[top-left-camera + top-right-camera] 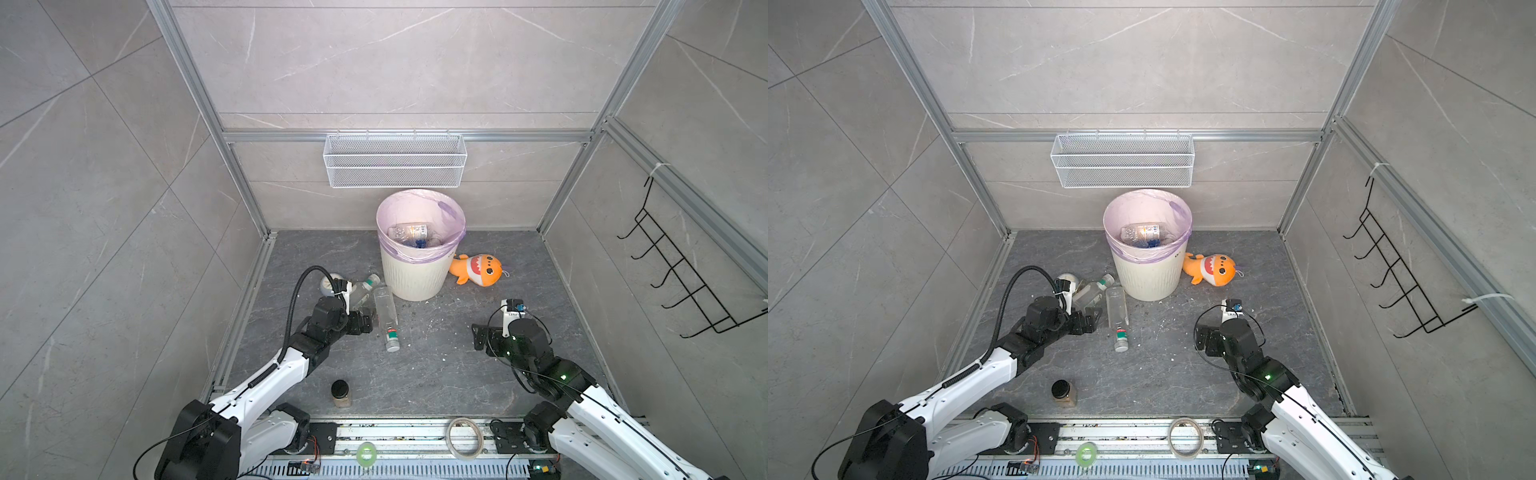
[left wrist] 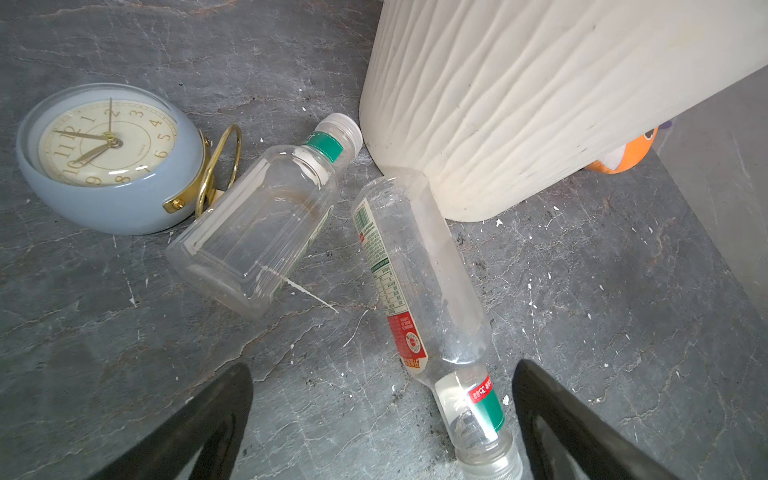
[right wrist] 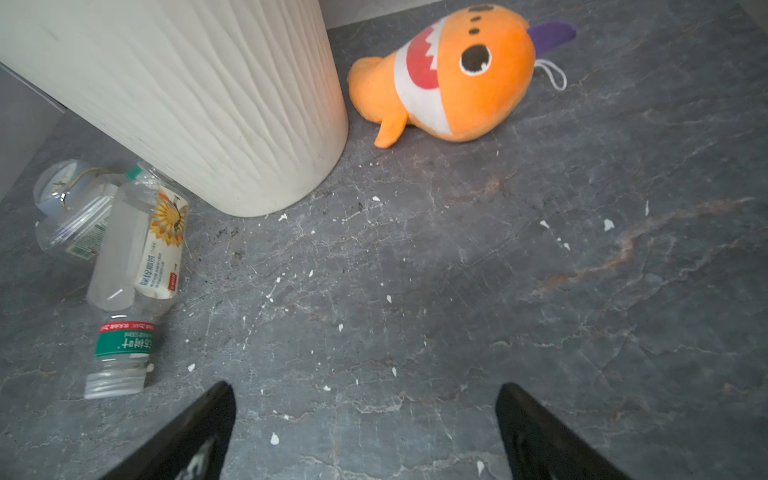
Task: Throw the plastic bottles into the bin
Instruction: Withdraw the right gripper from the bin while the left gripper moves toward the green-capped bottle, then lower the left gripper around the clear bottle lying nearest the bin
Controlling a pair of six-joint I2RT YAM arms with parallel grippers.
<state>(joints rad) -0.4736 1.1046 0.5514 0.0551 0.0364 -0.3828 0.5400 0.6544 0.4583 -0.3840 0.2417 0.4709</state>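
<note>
Rightward, bare floor (image 3: 457, 291) lies between the bin (image 3: 208, 104) and right claw (image 3: 365, 386).

The dark grey veined stone floor (image 1: 436, 374), flecked with white crumbs (image 3: 609, 225), carries a round cream-white ribbed plastic bin (image 1: 409, 278) near the middle of its back edge, with an orange plush shark toy (image 1: 478, 270) lying just beside it toward the right edge. On the bin's other side lie a long clear plastic bottle (image 1: 386, 316), a squarer clear plastic bottle (image 1: 361, 291) and a pale blue round clock (image 1: 328, 284). A short black-lidded jar (image 1: 340, 392) stands near the front edge.
</note>
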